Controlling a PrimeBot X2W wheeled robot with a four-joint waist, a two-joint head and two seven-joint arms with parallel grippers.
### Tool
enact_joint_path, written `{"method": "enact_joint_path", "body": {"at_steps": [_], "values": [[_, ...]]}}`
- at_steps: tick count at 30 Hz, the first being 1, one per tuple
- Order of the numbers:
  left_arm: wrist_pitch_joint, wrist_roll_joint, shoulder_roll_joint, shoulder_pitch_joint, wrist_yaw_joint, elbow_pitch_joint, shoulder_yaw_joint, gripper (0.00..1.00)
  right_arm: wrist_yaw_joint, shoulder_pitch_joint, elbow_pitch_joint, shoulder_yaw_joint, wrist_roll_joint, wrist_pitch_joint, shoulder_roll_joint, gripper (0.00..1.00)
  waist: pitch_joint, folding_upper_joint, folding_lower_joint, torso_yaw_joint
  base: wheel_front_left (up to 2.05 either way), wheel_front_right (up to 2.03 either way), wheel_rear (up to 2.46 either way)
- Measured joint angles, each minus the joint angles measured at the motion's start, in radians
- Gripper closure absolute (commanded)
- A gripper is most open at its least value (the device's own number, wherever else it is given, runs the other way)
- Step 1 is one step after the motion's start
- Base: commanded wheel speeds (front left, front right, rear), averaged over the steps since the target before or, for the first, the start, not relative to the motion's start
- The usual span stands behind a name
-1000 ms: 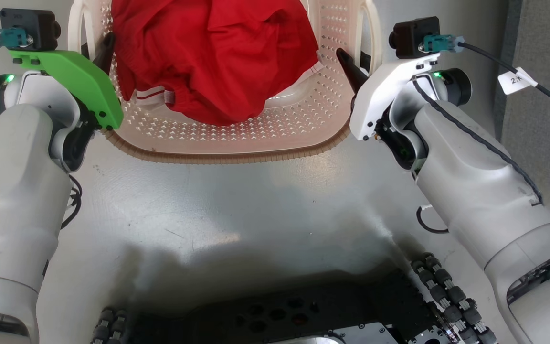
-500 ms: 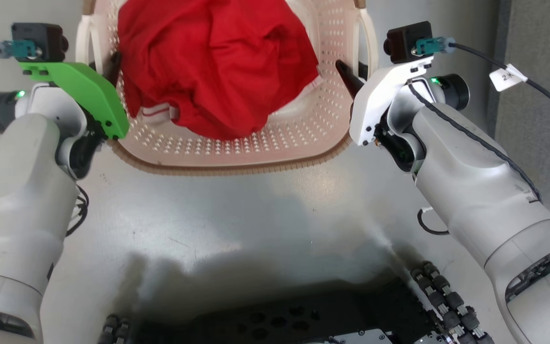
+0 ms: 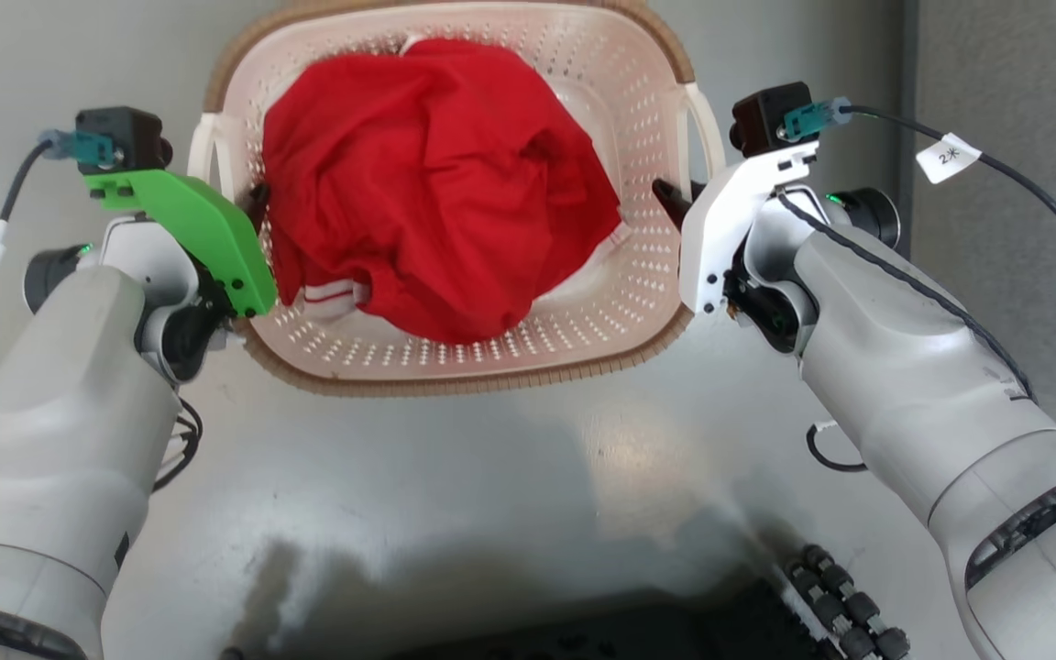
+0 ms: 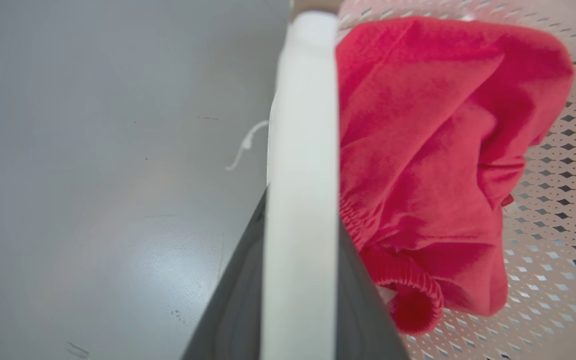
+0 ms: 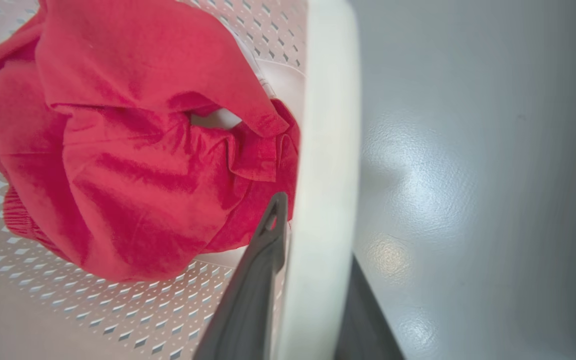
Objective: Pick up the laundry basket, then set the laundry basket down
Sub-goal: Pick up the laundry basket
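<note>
laundry basket (image 3: 455, 383), handles (image 4: 300, 150) pinched between jaws, left gripper (image 3: 239, 188), right gripper (image 3: 684, 192)

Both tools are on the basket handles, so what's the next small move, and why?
Probably raise both tools together a little, kept level, away from the floor. The left tool is clamped on one white loop handle and the right tool on the other, so the laundry basket with its red garment is held between them. Whether its base touches the floor cannot be told.
</note>
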Motion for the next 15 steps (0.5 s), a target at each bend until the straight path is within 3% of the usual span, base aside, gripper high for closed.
{"method": "enact_joint_path", "body": {"at_steps": [15], "values": [[0.057, -0.083, -0.015, 0.076, 0.003, 0.027, -0.04, 1.0, 0.009, 0.048, 0.06, 0.035, 0.055, 0.083, 0.011, 1.0, -0.198, 0.0, 0.0, -0.005, 0.0, 0.0, 0.0]]}}
